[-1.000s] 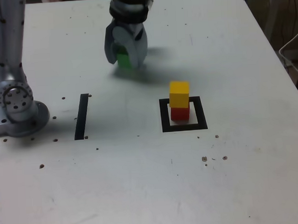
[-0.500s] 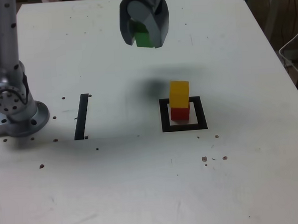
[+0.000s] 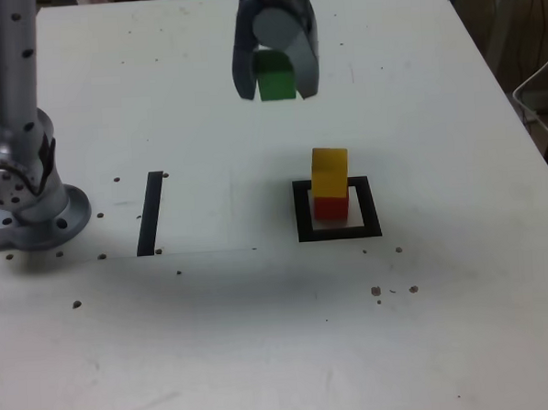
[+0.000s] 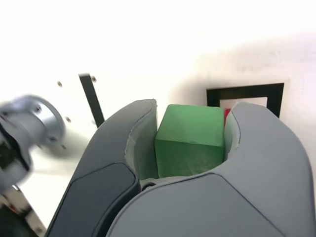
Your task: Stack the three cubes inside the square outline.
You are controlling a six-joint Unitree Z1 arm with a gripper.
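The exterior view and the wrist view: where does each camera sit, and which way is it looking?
Exterior view: it sits off the arm, high up, looking down across the white table; it shows the gripper, the arm's round base and part of the arm.
Wrist view: it rides on the arm's wrist, looking past the gripper's jaws at the table, with some of the arm showing too.
Both show: the green cube in the gripper, the square outline and the black strip.
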